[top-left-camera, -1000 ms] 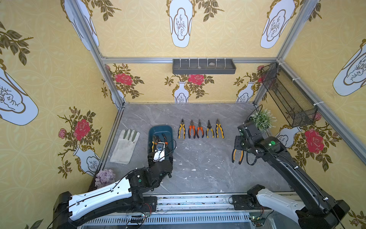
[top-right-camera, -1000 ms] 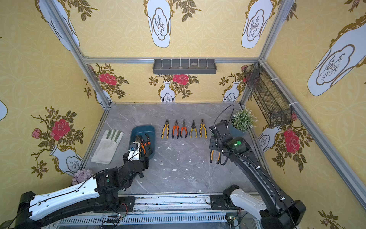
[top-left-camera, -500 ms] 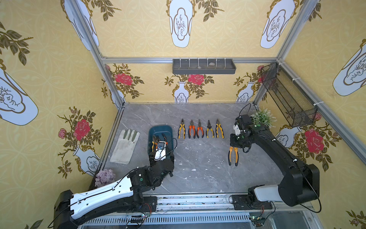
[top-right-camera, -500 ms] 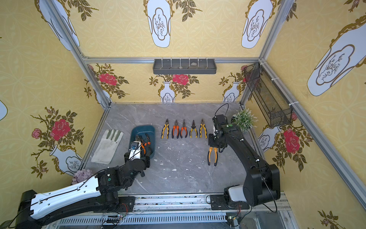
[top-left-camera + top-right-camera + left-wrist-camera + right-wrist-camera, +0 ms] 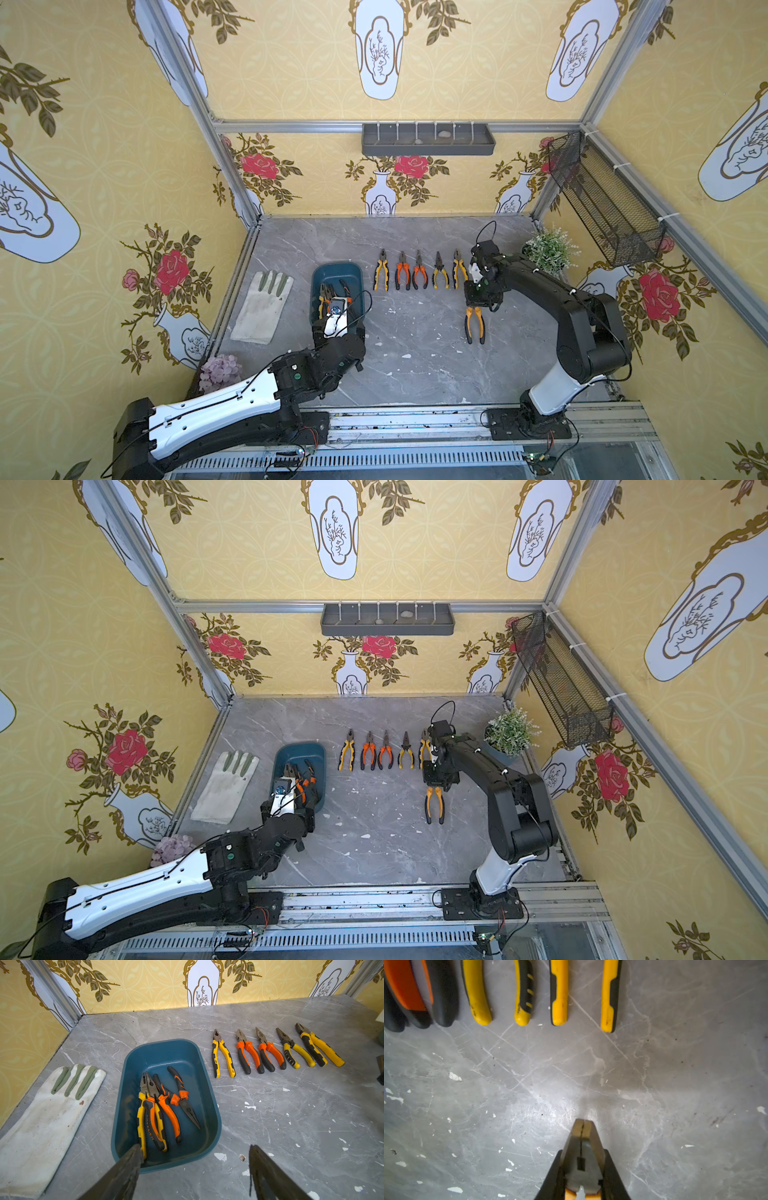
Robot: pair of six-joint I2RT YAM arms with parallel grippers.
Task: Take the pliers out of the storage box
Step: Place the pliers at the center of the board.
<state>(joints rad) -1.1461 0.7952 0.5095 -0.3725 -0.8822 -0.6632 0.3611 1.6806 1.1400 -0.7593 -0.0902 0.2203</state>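
Since a second ago the right arm (image 5: 582, 320) has reached down, its elbow swinging forward, and the pliers it carries have slid slightly toward the row. The left arm (image 5: 216, 411) has hardly shifted. It lies low, stretched from the front left corner to the storage box (image 5: 162, 1057), which sits on the grey surface (image 5: 415, 365) beside a work glove (image 5: 262, 307).

The left end effector (image 5: 195, 1147) hangs over the box's near end with its fingers spread wide, gripping nothing. The right end effector (image 5: 583, 1157) is angled down at the surface and clamped on the head of yellow-handled pliers (image 5: 583, 1138), whose handles trail toward the front. I cannot tell whether they touch the surface.

Five pliers (image 5: 268, 1051) lie in a row just beyond them, and three more (image 5: 153, 1109) lie in the box. Lettering runs along one handle there, but it is too small to read.
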